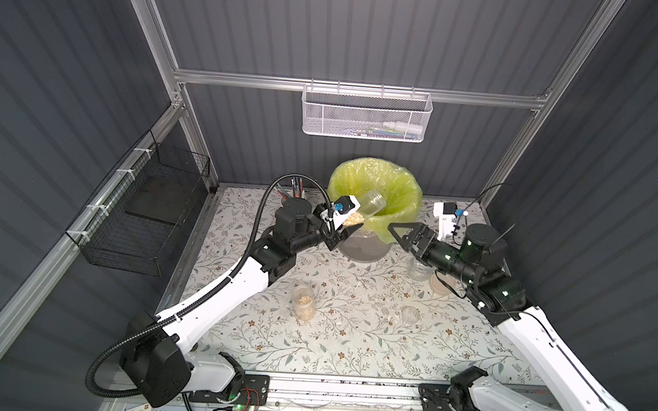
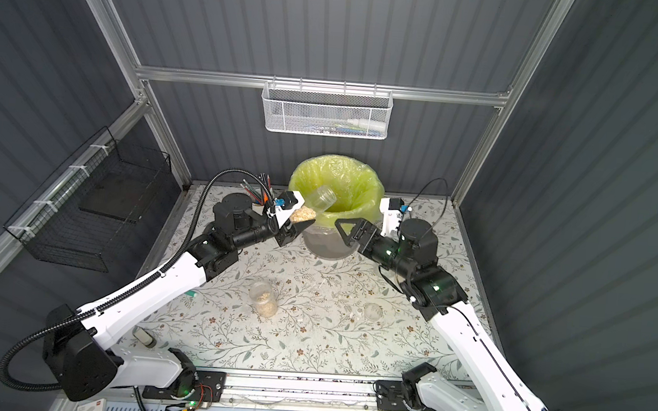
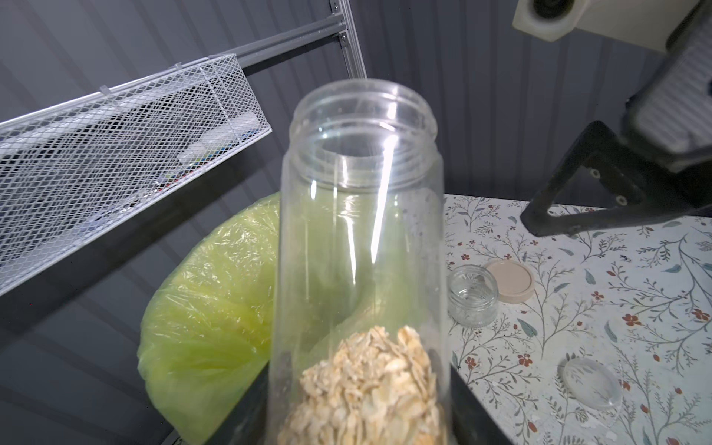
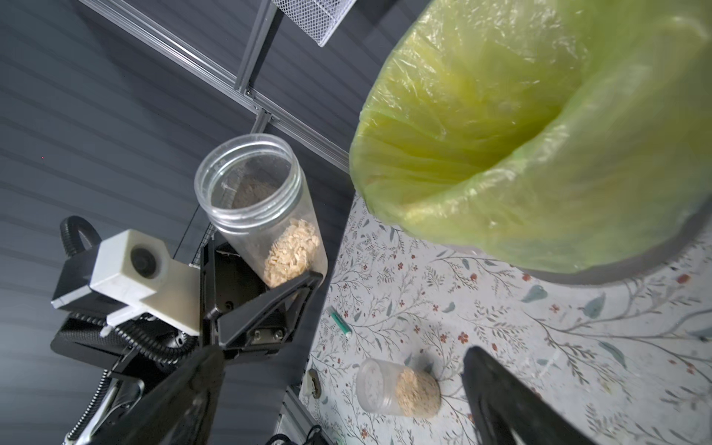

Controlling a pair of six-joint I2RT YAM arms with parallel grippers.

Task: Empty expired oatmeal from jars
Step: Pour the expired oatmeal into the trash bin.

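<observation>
My left gripper (image 1: 353,223) (image 3: 362,424) is shut on the base of a tall clear jar (image 1: 371,205) (image 2: 319,199) (image 4: 254,200). The jar is tilted, and its open mouth leans over the near-left rim of the bin. The oatmeal (image 1: 354,218) (image 3: 370,385) sits heaped at the jar's base, between the fingers. My right gripper (image 1: 400,234) (image 4: 341,354) hangs open and empty at the bin's right side. A second jar (image 1: 303,301) (image 4: 398,387) with oatmeal stands mid-table. A squat empty jar (image 1: 419,267) (image 3: 473,294) stands under my right arm.
The grey bin with its yellow-green bag (image 1: 377,182) (image 4: 520,135) stands at the back centre. A beige lid (image 3: 510,280) lies beside the squat jar, and a clear lid (image 1: 410,315) lies nearer the front. A mug of pencils (image 1: 292,191) stands behind my left arm. A green marker (image 4: 340,323) lies at the left.
</observation>
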